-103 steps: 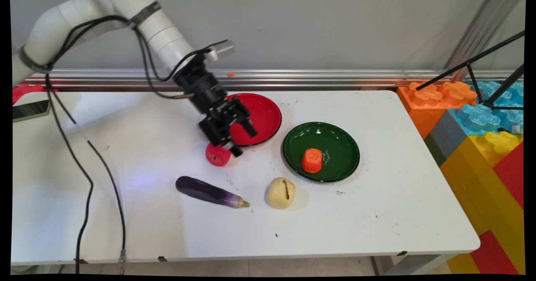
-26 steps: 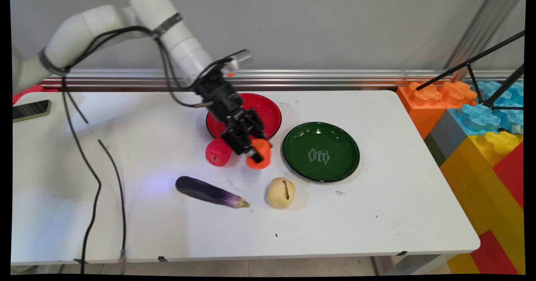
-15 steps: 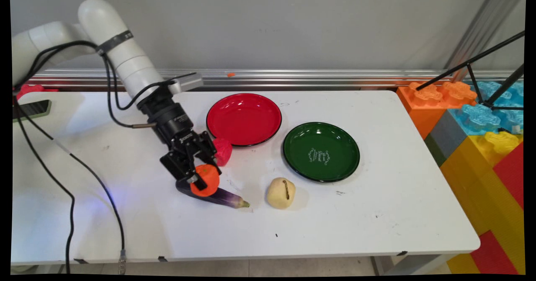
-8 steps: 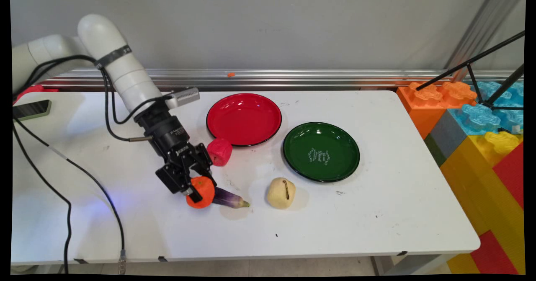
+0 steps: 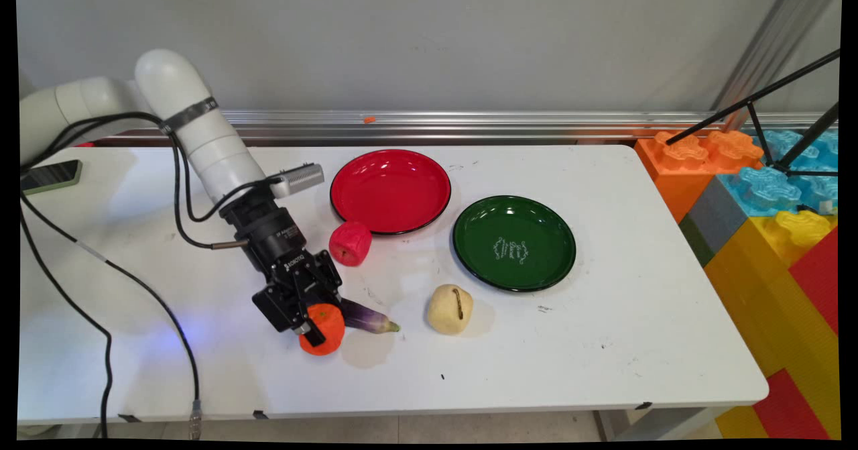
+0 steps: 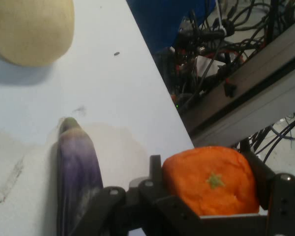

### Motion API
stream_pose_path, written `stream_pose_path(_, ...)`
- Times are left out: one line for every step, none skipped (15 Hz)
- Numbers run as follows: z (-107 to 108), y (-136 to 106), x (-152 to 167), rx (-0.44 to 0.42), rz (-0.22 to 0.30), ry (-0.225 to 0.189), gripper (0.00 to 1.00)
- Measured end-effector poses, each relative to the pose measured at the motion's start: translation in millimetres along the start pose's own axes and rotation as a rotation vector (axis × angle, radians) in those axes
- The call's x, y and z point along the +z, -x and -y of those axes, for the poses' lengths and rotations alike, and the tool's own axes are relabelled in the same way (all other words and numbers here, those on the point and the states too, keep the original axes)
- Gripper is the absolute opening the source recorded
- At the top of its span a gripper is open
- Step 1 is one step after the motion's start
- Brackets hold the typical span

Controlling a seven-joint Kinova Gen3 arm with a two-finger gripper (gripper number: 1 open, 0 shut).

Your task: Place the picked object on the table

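My gripper [image 5: 314, 324] is shut on an orange toy fruit [image 5: 324, 329], held low over the table's near left part. In the hand view the orange fruit [image 6: 211, 179] sits between the fingers [image 6: 155, 169]. A purple eggplant [image 5: 365, 318] lies just behind and right of it, partly hidden by the gripper; the same eggplant [image 6: 77, 172] runs beside the fingers in the hand view. A beige potato-like toy [image 5: 450, 309] lies further right, and shows as a beige toy [image 6: 32, 29] at the hand view's top left.
A red toy fruit [image 5: 350, 243] lies in front of a red plate [image 5: 390, 190]. A bare green plate [image 5: 514, 243] stands to the right. Big toy bricks [image 5: 771, 235] rise past the table's right edge. A phone [image 5: 50, 175] lies far left.
The gripper took the orange fruit off the green plate, carried it left past the red fruit and lowered it to the near side of the eggplant.
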Motion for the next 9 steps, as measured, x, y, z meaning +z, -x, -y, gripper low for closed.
stream_pose_path(0.9, 1.3, 2.6, -0.002, 0.001, 0.001, 0.0)
stream_pose_path(1.6, 2.3, 4.1, -0.003, 0.001, 0.002, 0.0)
stream_pose_path(2.7, 3.8, 6.4, -0.006, 0.003, 0.002, 0.0)
stream_pose_path(3.5, 5.0, 7.8, -0.007, 0.004, 0.002, 0.0)
stream_pose_path(5.0, 6.9, 9.7, -0.01, 0.007, 0.001, 0.0)
stream_pose_path(6.3, 8.5, 11.3, -0.011, 0.009, 0.001, 0.0)
stream_pose_path(7.6, 10.1, 12.7, -0.013, 0.012, 0.001, 0.0)
stream_pose_path(9.6, 12.5, 14.5, -0.014, 0.016, -0.001, 0.0)
stream_pose_path(12.0, 14.9, 16.0, -0.015, 0.02, -0.004, 0.0)
